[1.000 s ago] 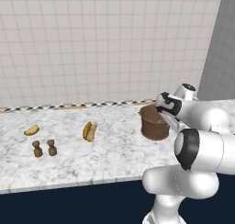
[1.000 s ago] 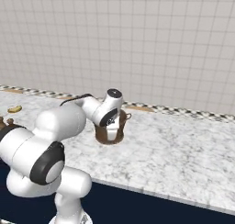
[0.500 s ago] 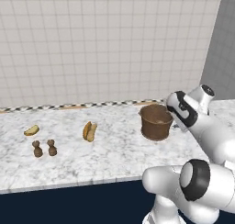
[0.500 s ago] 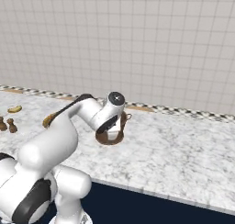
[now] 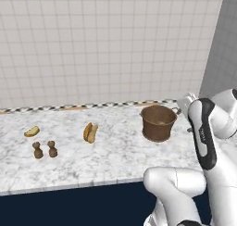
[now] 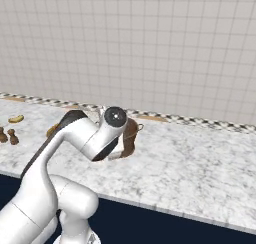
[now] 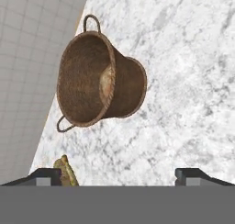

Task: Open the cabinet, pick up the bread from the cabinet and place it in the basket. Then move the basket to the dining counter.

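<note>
Gripper (image 7: 117,173): jaws spread wide, nothing between them; the two dark fingertips (image 7: 44,174) stand far apart at the bottom of the hand view, clear of the basket (image 7: 98,78).

Basket stands upright on the dining counter (image 5: 115,151), near the tiled back wall (image 5: 106,44) (the hand camera is rolled, so it looks tipped there). In the left base view the basket (image 5: 158,122) sits just left of the arm's wrist, apart from it; in the right base view the forearm covers most of the basket (image 6: 131,136).

Bread (image 7: 108,83): a pale golden patch inside the basket, low against its wall.

Further left on the counter: hot-dog roll (image 5: 90,132), yellowish crescent piece (image 5: 32,131), two small brown shakers (image 5: 45,149) side by side.
</note>
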Robot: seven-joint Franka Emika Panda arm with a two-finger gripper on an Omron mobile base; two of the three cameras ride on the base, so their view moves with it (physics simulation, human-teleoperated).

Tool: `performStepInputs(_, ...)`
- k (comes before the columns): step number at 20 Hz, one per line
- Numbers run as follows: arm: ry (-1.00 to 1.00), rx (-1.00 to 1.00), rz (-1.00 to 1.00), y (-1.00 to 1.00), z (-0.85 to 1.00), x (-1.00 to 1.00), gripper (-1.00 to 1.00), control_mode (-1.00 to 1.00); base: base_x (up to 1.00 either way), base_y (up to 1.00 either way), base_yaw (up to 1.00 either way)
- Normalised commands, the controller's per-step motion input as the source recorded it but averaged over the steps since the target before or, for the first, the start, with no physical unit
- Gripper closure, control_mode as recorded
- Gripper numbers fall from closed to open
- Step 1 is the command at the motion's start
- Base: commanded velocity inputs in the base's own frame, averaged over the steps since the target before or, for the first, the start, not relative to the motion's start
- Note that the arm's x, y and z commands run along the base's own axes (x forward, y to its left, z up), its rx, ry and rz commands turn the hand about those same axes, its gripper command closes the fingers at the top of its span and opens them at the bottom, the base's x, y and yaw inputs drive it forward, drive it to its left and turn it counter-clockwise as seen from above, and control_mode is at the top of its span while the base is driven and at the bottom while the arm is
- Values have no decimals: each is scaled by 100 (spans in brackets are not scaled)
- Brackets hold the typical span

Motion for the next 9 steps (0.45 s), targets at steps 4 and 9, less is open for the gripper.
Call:
performStepInputs(4,-16,7,18,42,68,-100,-100,-100,0,0,0)
performStepInputs(9,-31,1,21,47,95,-90,-100,-100,0,0,0)
